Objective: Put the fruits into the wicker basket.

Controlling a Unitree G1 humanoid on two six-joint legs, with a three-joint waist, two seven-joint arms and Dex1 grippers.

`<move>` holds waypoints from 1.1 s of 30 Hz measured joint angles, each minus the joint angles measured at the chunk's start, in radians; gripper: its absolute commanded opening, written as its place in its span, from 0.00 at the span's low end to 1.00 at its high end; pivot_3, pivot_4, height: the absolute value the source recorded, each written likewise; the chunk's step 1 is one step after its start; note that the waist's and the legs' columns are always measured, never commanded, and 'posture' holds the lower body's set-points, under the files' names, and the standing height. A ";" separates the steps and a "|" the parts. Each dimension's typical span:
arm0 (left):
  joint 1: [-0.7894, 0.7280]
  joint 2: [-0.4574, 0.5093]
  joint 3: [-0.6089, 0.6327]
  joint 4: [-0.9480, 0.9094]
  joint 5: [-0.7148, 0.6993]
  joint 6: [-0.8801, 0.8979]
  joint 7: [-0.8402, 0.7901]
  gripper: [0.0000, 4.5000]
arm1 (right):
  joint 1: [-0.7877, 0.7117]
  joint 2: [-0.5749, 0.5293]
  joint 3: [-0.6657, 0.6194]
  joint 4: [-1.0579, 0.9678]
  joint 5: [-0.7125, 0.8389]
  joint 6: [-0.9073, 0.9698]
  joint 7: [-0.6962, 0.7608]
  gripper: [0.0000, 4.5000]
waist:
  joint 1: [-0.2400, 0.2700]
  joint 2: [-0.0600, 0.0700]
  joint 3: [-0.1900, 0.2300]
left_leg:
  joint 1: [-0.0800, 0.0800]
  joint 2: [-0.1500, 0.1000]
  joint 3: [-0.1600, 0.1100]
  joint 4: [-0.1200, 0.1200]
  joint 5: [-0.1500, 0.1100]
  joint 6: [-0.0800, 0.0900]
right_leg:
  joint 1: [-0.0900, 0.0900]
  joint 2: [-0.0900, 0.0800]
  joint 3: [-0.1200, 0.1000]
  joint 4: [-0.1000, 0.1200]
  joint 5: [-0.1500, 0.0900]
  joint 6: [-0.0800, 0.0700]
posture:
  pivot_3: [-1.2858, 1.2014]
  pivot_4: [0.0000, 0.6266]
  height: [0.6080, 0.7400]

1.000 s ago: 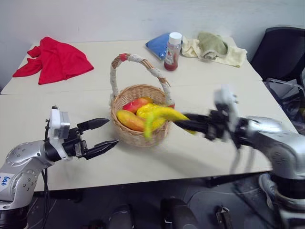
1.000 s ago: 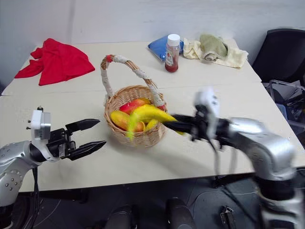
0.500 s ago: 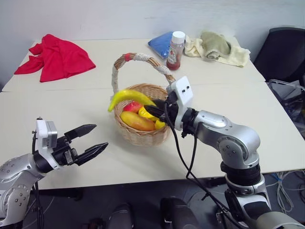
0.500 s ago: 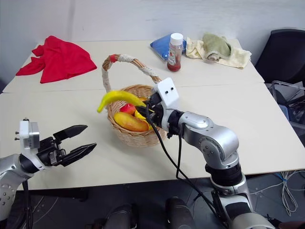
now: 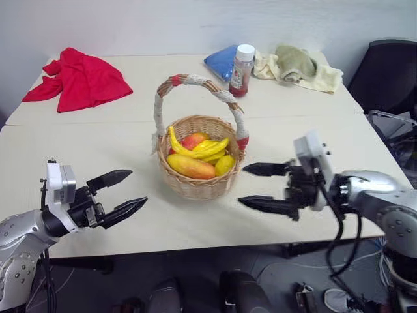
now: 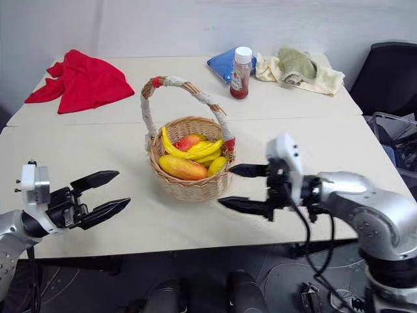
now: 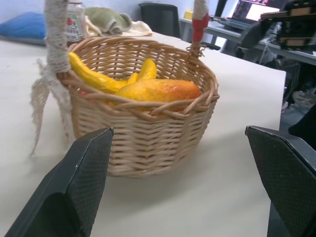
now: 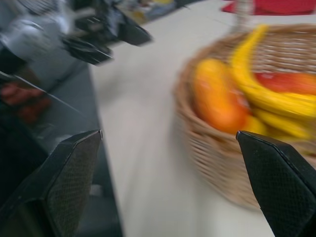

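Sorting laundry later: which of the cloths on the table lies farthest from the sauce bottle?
The red cloth, alone at the table's far left corner. The blue cloth and the cream and green towels lie right beside the bottle.

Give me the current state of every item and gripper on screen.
banana: lying in the basket, across the other fruits
mango: in the basket
wicker basket: upright on the table
sauce bottle: upright, capped
left gripper: open, empty
right gripper: open, empty
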 measured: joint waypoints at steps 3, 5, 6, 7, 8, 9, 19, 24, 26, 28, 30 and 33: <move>-0.008 0.002 -0.007 0.002 -0.002 0.004 -0.003 1.00 | -0.066 -0.020 0.020 0.151 -0.134 -0.138 0.047 0.99 | -0.008 0.000 0.000 | 0.000 0.001 0.000 -0.001 0.001 -0.002 | -0.001 0.001 0.000 0.000 0.000 0.000 | 0.52 0.24 1.00; -0.022 0.002 -0.020 0.005 -0.003 0.009 -0.009 1.00 | -0.137 0.021 0.050 0.231 -0.185 -0.207 0.071 0.99 | -0.010 0.000 0.000 | 0.000 0.002 0.000 -0.002 0.002 -0.003 | -0.001 0.003 0.001 0.001 0.000 -0.001 | 0.52 0.24 1.00; -0.032 0.002 -0.026 0.006 -0.003 0.009 -0.011 1.00 | -0.169 0.045 0.074 0.263 -0.203 -0.234 0.087 0.99 | -0.010 0.000 0.000 | 0.000 0.003 0.000 -0.002 0.002 -0.004 | -0.002 0.003 0.001 0.001 0.000 -0.001 | 0.52 0.24 1.00; -0.041 0.002 -0.030 0.008 -0.003 0.009 -0.011 1.00 | -0.204 0.072 0.101 0.293 -0.217 -0.251 0.105 0.99 | -0.010 0.000 0.000 | -0.001 0.003 0.000 -0.002 0.003 -0.005 | -0.002 0.004 0.000 0.001 0.000 -0.001 | 0.52 0.24 1.00; -0.049 0.003 -0.033 0.010 -0.003 0.010 -0.013 1.00 | -0.237 0.100 0.124 0.323 -0.227 -0.263 0.115 0.95 | -0.010 0.000 0.000 | -0.001 0.003 0.000 -0.002 0.003 -0.005 | -0.002 0.004 0.000 0.001 0.000 -0.001 | 0.52 0.24 1.00; -0.059 0.003 -0.036 0.015 -0.004 0.010 -0.015 1.00 | -0.268 0.127 0.143 0.351 -0.233 -0.265 0.125 0.90 | -0.009 0.001 0.000 | -0.001 0.003 0.000 -0.002 0.003 -0.005 | -0.002 0.003 0.000 0.001 0.000 -0.001 | 0.52 0.24 1.00; -0.099 0.005 -0.068 0.041 -0.011 0.032 -0.023 1.00 | -0.358 0.249 0.224 0.494 -0.287 -0.266 0.184 0.21 | 0.000 0.001 0.000 | -0.002 0.002 0.000 0.001 0.002 -0.004 | -0.002 0.001 0.000 0.001 0.000 0.000 | 0.52 0.24 1.00; -0.128 0.005 -0.078 0.052 -0.009 0.032 -0.036 1.00 | -0.356 0.247 0.224 0.492 -0.303 -0.273 0.201 0.03 | 0.000 0.001 0.000 | -0.002 0.003 0.000 0.001 0.002 -0.004 | -0.002 0.001 0.000 0.002 0.000 0.000 | 0.52 0.24 1.00; -0.143 0.005 -0.093 0.074 -0.007 0.032 -0.044 1.00 | -0.348 0.244 0.215 0.485 -0.302 -0.273 0.203 0.03 | -0.004 0.001 0.000 | -0.002 0.003 0.000 0.000 0.002 -0.004 | -0.002 0.002 -0.001 0.002 0.000 0.000 | 0.52 0.24 1.00; -0.219 0.004 -0.135 0.109 0.007 0.026 -0.055 1.00 | -0.258 0.201 0.110 0.370 -0.242 -0.208 0.145 0.03 | 0.016 0.001 0.001 | -0.003 0.002 -0.001 0.000 0.002 -0.004 | -0.003 0.001 -0.001 0.001 0.000 0.000 | 0.52 0.24 1.00; -0.250 -0.004 -0.161 0.138 0.023 0.012 -0.065 1.00 | -0.194 0.158 -0.023 0.277 -0.184 -0.168 0.086 0.03 | 0.022 0.001 0.001 | -0.004 0.002 0.000 0.001 0.002 -0.004 | -0.002 0.000 -0.001 0.000 0.000 0.000 | 0.52 0.24 1.00; -0.284 -0.019 -0.199 0.169 0.044 -0.004 -0.071 1.00 | -0.131 0.101 -0.165 0.232 -0.173 -0.170 0.013 0.03 | 0.022 0.001 0.001 | -0.004 0.001 0.000 0.001 0.001 -0.003 | -0.002 0.000 -0.001 -0.001 0.001 0.001 | 0.52 0.24 1.00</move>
